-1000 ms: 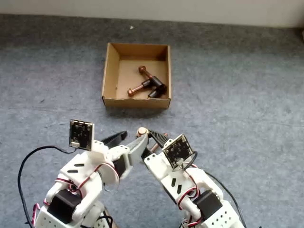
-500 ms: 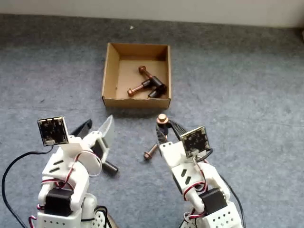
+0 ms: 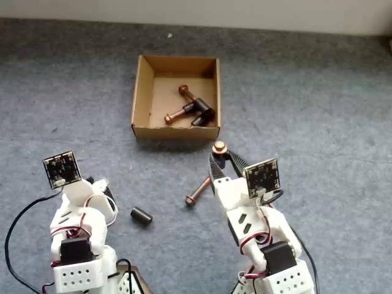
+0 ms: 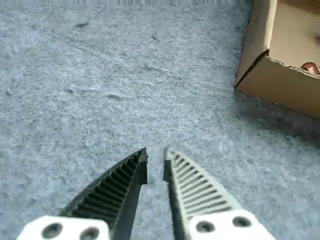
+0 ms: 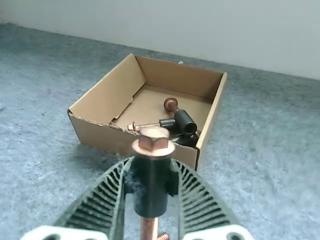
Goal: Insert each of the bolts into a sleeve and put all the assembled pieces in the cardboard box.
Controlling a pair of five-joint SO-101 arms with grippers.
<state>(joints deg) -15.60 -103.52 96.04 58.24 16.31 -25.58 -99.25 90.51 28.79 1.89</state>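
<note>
My right gripper [image 3: 218, 160] [image 5: 150, 182] is shut on a black sleeve [image 5: 150, 187] with a copper bolt [image 3: 218, 147] [image 5: 152, 145] through it, held upright just in front of the cardboard box [image 3: 142, 92] [image 5: 100, 127]. Three assembled pieces [image 3: 195, 110] [image 5: 179, 120] lie in the box. On the carpet a loose bolt [image 3: 197, 192] lies left of the right gripper, and a loose black sleeve [image 3: 141, 215] lies further left. My left arm [image 3: 79, 208] sits drawn back at the lower left. The left gripper [image 4: 156, 156] is nearly shut and holds nothing.
Grey carpet [image 3: 318, 110] covers the whole work area. A corner of the box [image 4: 280, 75] stands ahead of the left gripper, off to one side. A pale wall runs along the far edge.
The two grippers, together a second ago, have parted. My left arm drew back to the lower left and closed its fingers. My right gripper carried the sleeved bolt rightward and nearer the box.
</note>
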